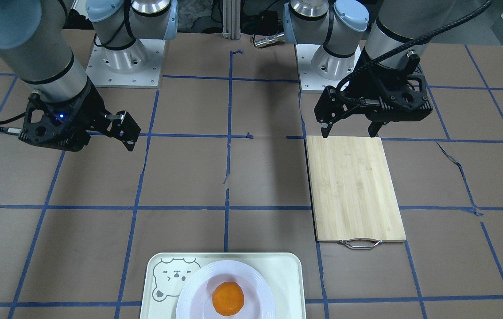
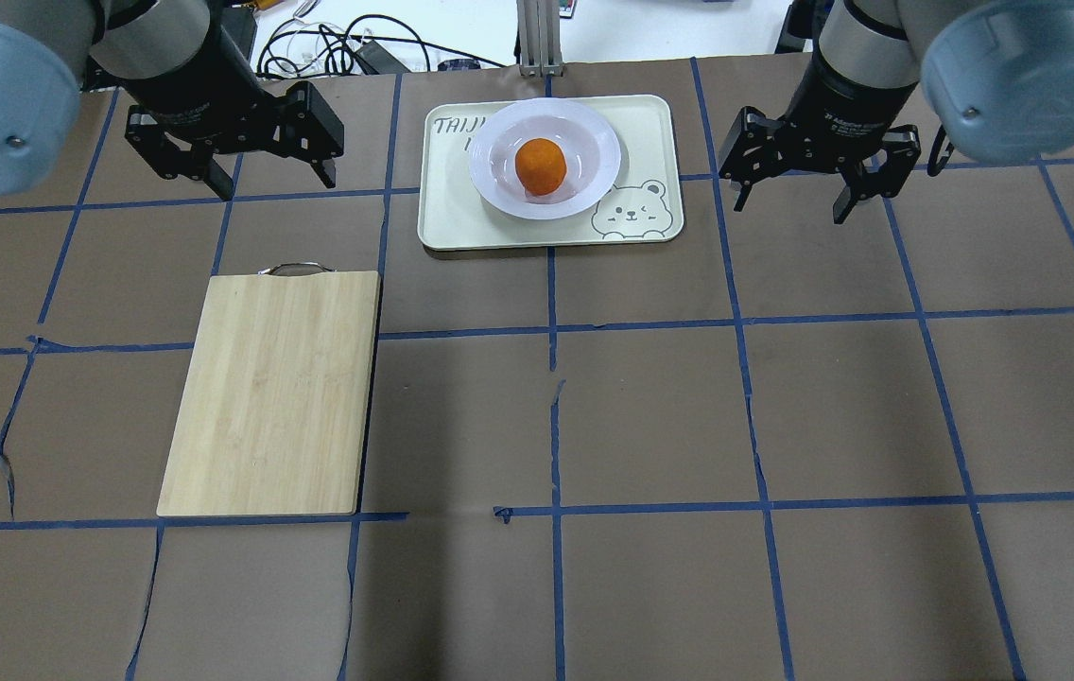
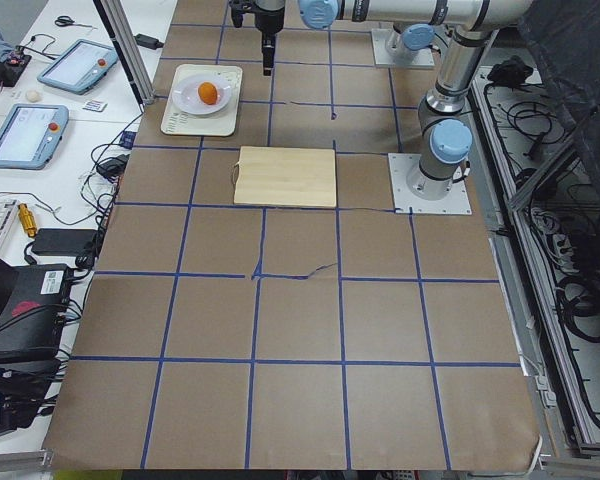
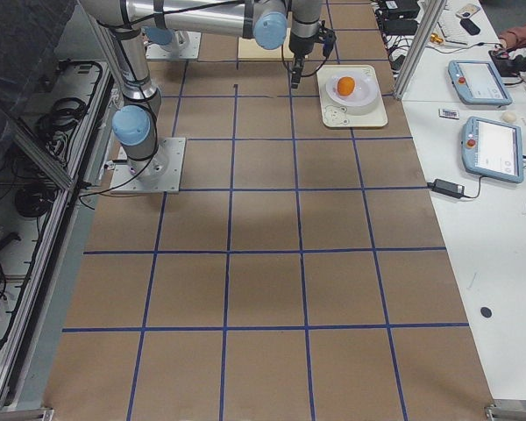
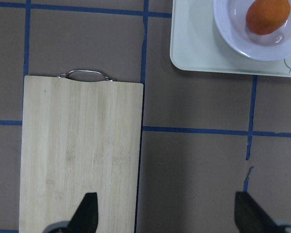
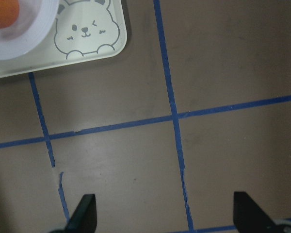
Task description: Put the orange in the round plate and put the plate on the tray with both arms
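The orange (image 2: 539,165) lies in the sunken centre of the round white plate (image 2: 497,180). That plate rests on the cream tray (image 2: 447,219) at the table's far edge, with the bear drawing beside it. My left gripper (image 2: 277,182) hangs open above bare table to the tray's left, holding nothing. To the tray's right, my right gripper (image 2: 792,208) is open and empty too. The left wrist view shows the orange (image 5: 267,15) and plate at top right, well away from the fingertips (image 5: 89,216). In the right wrist view the tray's bear corner (image 6: 85,34) sits at top left.
A bamboo cutting board (image 2: 272,392) with a metal handle lies on the robot's left half, just below my left gripper. Blue tape lines grid the brown table. Tablets (image 4: 491,145) and cables sit on the white side bench beyond the tray.
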